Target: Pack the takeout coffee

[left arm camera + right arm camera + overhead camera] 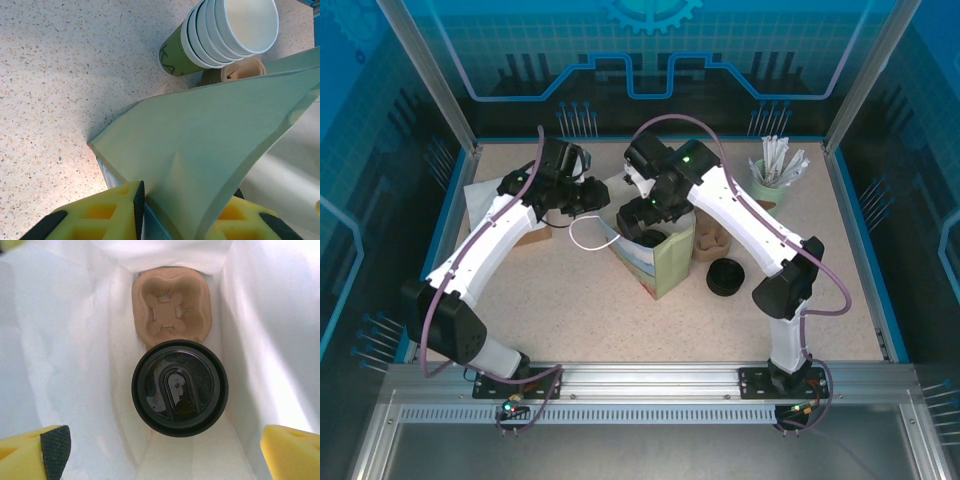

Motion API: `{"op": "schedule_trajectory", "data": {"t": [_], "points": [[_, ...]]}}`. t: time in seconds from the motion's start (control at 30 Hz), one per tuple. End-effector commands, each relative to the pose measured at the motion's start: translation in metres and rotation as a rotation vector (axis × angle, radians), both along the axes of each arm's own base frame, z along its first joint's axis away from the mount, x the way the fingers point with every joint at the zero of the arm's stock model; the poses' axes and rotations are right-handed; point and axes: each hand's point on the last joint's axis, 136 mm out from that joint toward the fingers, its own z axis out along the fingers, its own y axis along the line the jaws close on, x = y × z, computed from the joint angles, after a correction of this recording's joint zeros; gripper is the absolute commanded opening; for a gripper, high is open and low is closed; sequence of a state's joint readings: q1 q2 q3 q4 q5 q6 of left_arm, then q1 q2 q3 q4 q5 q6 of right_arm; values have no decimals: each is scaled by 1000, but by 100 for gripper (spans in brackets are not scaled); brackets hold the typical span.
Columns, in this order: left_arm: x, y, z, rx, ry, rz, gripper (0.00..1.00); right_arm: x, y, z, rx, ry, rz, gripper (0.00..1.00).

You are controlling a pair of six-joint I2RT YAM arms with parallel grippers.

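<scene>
Coffee cup [180, 387] with its black lid on sits deep inside the paper bag [665, 262], dropped into one slot of the brown pulp carrier [172, 315] at the bottom. The other slot of the carrier, further from the camera, shows bare.

Your right claw [162, 450] hangs straight over the mouth of the bag in the overhead view [642, 215]. Its yellow fingers are spread wide to either side of the cup and touch nothing, so it's open and empty.

Your left claw [172, 217] is opening around the bag's green top edge, one yellow pad on each side of the paper. From above you can see it [592, 195] at the bag's left side, next to the white handle loop.

The bag stands upright near the middle of the desk [620, 320]. A stack of green cups [225, 30] stands upright on the desk beyond the bag. A pile of black lids [725, 278] sits just right of the bag, and a cup of stirrers [772, 180] is back right.
</scene>
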State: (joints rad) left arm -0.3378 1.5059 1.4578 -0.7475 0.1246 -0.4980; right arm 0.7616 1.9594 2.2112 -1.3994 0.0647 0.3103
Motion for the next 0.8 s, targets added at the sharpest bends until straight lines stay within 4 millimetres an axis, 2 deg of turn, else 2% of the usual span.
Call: {"op": "schedule_trajectory", "data": {"t": [0.0,0.2,0.37,0.77], "points": [[0,-3,11,-1,-15,-5,30,-2,-13,26,20,-33,-5,100],[0,-1,14,12,-18,-3,39,-2,-17,52,57,-84,-1,100],[-1,4,21,35,-33,-1,51,-2,-27,76,97,-135,-11,100],[-3,18,64,-15,-125,17,71,-6,-69,133,215,-299,-76,99]]}}
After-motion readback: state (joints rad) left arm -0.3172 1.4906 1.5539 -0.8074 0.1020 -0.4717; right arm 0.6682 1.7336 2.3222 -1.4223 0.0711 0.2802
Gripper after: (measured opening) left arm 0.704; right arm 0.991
